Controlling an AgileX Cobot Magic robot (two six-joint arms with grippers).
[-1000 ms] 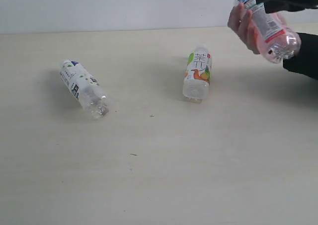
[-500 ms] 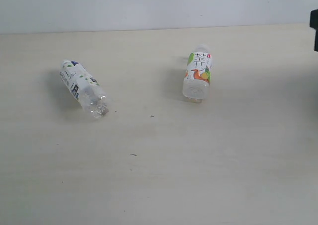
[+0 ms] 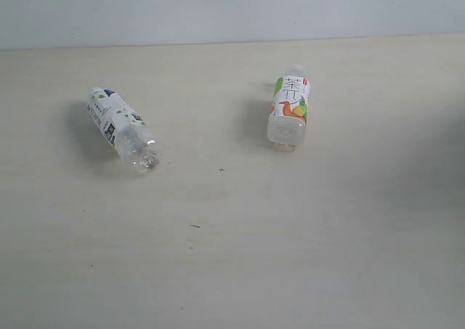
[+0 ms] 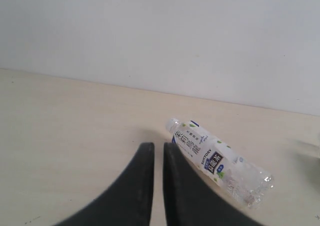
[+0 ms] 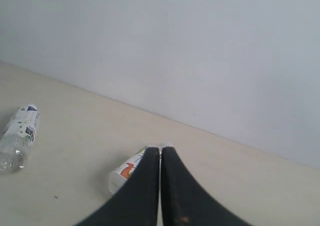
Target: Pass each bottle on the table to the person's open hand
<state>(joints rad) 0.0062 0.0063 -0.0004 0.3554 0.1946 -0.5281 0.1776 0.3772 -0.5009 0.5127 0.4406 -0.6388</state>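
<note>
Dark-print bottle [image 3: 120, 128] at nine o'clock on surface [image 3: 290, 249], orange-fruit bottle [image 3: 289, 110] at two, left hand [image 4: 158, 153] and right hand [image 5: 160, 153] closed, empty.

The orange-fruit bottle [image 3: 288, 111] and dark-print bottle [image 3: 120, 128] are clear glossy plastic; the table [image 3: 290, 256] is matt, wood-grained.

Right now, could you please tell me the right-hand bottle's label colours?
Its label is white with orange fruit, green leaves, dark characters; exterior view shows it best.
</note>
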